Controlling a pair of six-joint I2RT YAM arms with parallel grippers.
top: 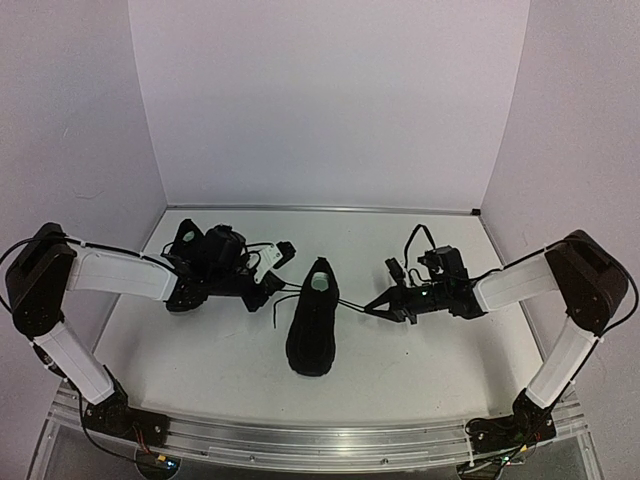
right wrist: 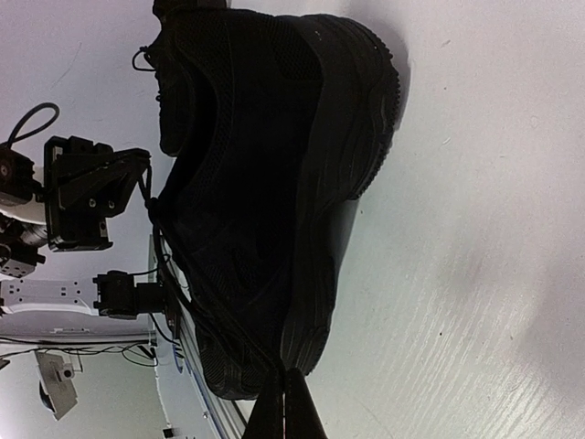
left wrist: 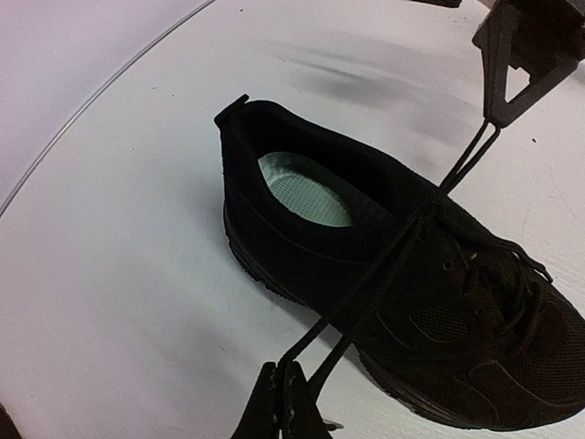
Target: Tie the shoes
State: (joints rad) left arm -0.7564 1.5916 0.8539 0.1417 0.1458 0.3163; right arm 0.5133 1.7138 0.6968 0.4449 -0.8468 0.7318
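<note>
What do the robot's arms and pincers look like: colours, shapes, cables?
The left arm and right arm have white boxy links between black joints. The left pincer and right pincer are black, tapering to thin tips. A black cable loops above the right wrist.

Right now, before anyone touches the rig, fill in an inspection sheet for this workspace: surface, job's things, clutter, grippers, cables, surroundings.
Surface: white table, no spills seen.
Job's things: centre shoe upright, toe toward the arm bases, laces pulled out to both sides; second shoe at far left, partly hidden by the left arm.
Clutter: nothing seen.
Grippers: left gripper and right gripper each shut on the laces.
Cables: black loop at the right wrist; wires at the bases.
Surroundings: white walls; metal rail along the near edge.
</note>
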